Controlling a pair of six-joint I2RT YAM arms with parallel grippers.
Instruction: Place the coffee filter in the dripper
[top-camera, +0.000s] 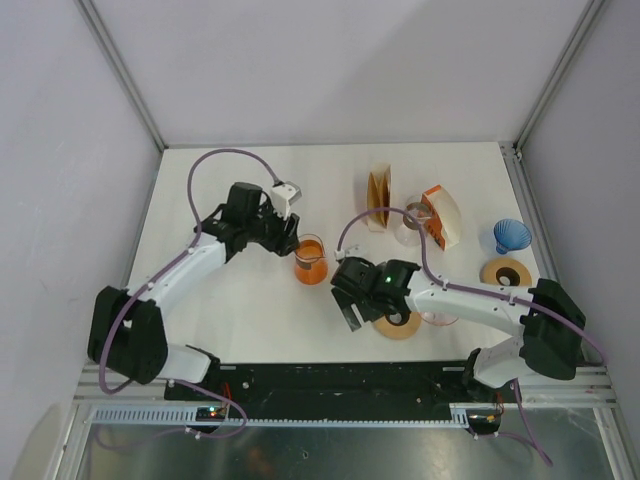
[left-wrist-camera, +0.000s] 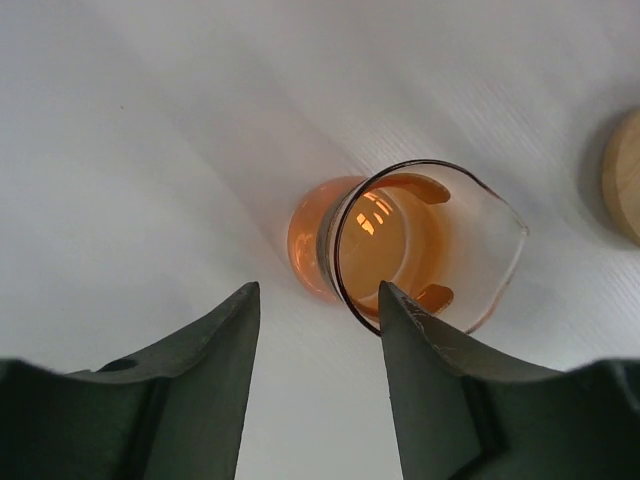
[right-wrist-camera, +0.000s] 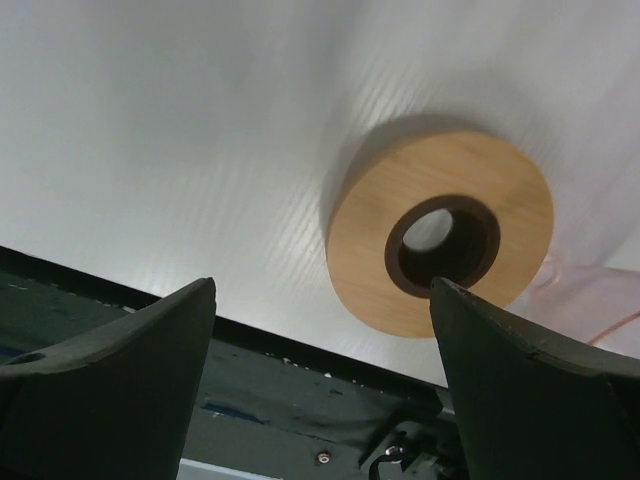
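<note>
An orange-tinted glass beaker (top-camera: 310, 262) with a pouring lip and a thin dark rim stands on the smooth white table (top-camera: 240, 320). The left gripper (top-camera: 287, 243) hangs just to its left. In the left wrist view the two dark, wedge-shaped fingers (left-wrist-camera: 215, 360) are parted a moderate way. Bare table shows between them, and they grip nothing. The right-hand finger overlaps the beaker's (left-wrist-camera: 400, 245) rim, and whether it touches the glass cannot be told.

To the right of the beaker and nearer the arm bases, the right gripper (top-camera: 349, 308) hovers beside a flat wooden ring (top-camera: 398, 324). In the right wrist view its fingers (right-wrist-camera: 150, 350) are spread wide and empty. The ring (right-wrist-camera: 365, 265) lies between and beyond them, pale grained wood with a dark-lined round hole.

The brown paper coffee filters (top-camera: 379, 198) stand upright as a fanned stack, beyond the beaker and to its right. A white-and-orange curved pack (top-camera: 441, 216) leans further right of them. The blue cone-shaped dripper (top-camera: 511, 235) sits far to the right of the beaker, well apart from the filters. A second wooden ring (top-camera: 505, 272) lies just on the near side of the dripper.
</note>
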